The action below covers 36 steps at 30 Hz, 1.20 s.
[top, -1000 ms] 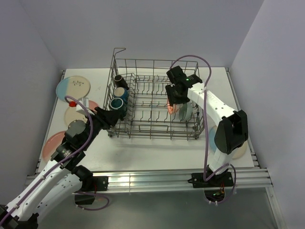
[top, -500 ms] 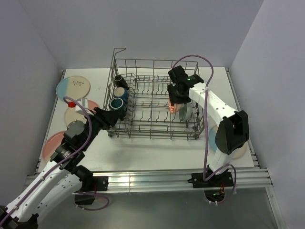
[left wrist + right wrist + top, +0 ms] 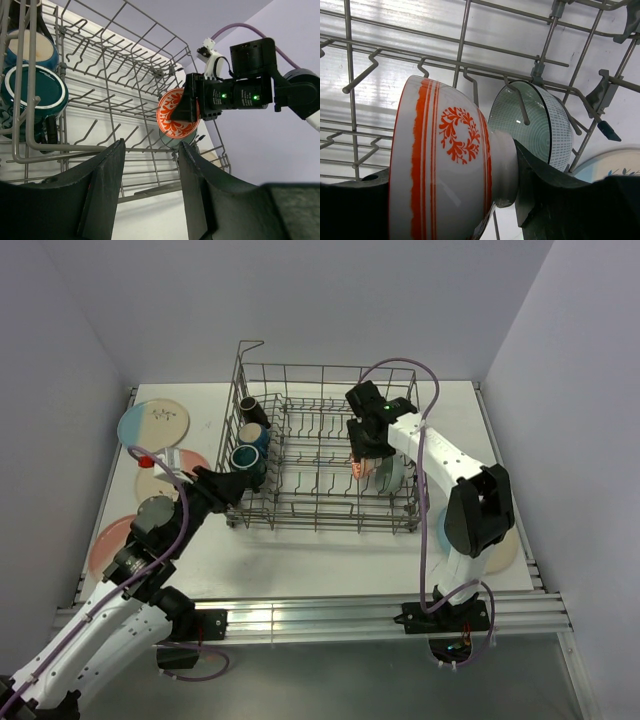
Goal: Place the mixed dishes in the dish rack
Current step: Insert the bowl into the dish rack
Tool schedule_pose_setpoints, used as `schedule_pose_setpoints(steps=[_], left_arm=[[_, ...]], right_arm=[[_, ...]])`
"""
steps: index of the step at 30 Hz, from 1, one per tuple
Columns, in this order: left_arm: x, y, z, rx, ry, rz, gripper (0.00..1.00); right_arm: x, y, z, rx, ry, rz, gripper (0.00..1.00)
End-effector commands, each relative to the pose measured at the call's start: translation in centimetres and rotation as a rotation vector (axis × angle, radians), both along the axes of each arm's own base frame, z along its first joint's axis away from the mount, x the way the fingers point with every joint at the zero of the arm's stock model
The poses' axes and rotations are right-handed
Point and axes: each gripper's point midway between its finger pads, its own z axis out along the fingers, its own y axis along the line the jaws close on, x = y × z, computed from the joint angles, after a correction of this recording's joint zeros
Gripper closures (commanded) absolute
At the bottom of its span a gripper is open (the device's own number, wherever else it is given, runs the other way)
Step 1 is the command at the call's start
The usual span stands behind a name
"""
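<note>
1. The right gripper [image 3: 362,452] grips the orange-red bowl [image 3: 445,185] on edge over the tines at the dish rack's [image 3: 300,368] three o'clock side.
2. Its foot faces the pale green bowl [image 3: 540,117], just beside at three o'clock.
3. The left gripper [image 3: 151,146] hangs half-open and empty at eight o'clock, well apart.

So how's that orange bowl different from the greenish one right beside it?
The orange bowl is white outside with orange stripes and a leafy wreath; the green bowl carries fine pale rings. The orange bowl is gripped between the right arm's fingers, while the green bowl sits in the rack on its own. Both are tipped on edge inside it.
</note>
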Motion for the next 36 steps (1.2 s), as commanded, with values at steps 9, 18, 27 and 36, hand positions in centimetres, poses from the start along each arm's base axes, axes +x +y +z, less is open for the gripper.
schedule_pose_setpoints(steps=[9,18,27,36], left_arm=[[-0.1,0.8,0.5,-0.017,-0.021,0.035,0.47],[0.1,0.7,0.5,-0.012,-0.023,0.032,0.47],[0.0,0.9,0.6,-0.014,-0.027,0.036,0.47],[0.6,0.1,0.9,0.002,-0.03,0.018,0.47]], right_arm=[[-1.0,2.3,-1.1,0.02,0.042,0.052,0.4],[-2.4,2.1,-2.1,-0.01,0.067,0.072,0.26],[-1.9,2.9,-0.4,0.003,0.024,0.11,0.0],[-0.5,3.0,3.5,0.009,-0.086,0.149,0.0]])
